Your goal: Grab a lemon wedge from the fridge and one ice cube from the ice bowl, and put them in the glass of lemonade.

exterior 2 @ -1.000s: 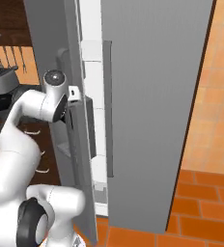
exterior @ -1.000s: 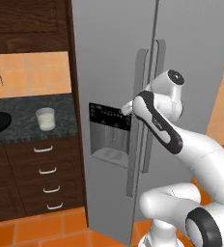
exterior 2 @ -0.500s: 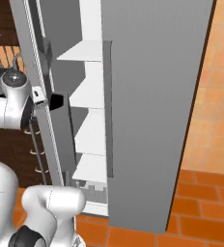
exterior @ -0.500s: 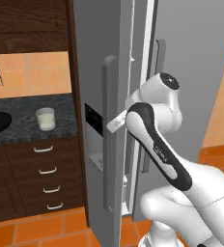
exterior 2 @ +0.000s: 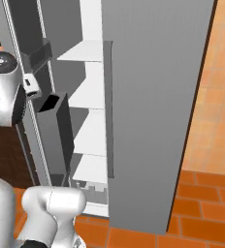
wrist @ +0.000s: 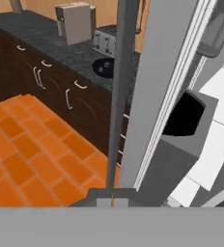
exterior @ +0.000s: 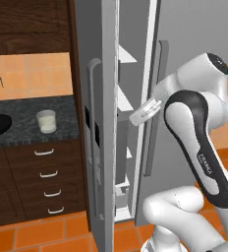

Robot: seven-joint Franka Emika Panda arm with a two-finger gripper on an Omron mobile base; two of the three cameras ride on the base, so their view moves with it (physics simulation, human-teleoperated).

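The fridge (exterior: 185,29) has its left door (exterior: 105,147) swung out, edge-on in the left base view. White shelves (exterior 2: 92,92) and a dark door bin (exterior 2: 56,116) show inside. My gripper (exterior: 132,118) sits at the door's free edge, shut; in the hand view the door's long handle (wrist: 118,96) runs down to my gripper (wrist: 112,194), and I cannot tell whether it is gripped. The glass of lemonade (exterior: 46,121) stands on the dark counter to the left. The black ice bowl (wrist: 104,67) lies farther along that counter. The lemon wedge is hidden.
The fridge's right door (exterior 2: 158,97) is shut, its bar handle (exterior: 154,108) close to my forearm. Dark wooden drawers (exterior: 44,172) sit under the counter (exterior: 17,128). A silver toaster (wrist: 104,41) stands behind the bowl. Orange floor tiles (wrist: 27,159) lie in front.
The left fridge door has swung from ajar to wide open, and my hand has travelled out with it. The shelves inside have come into view.
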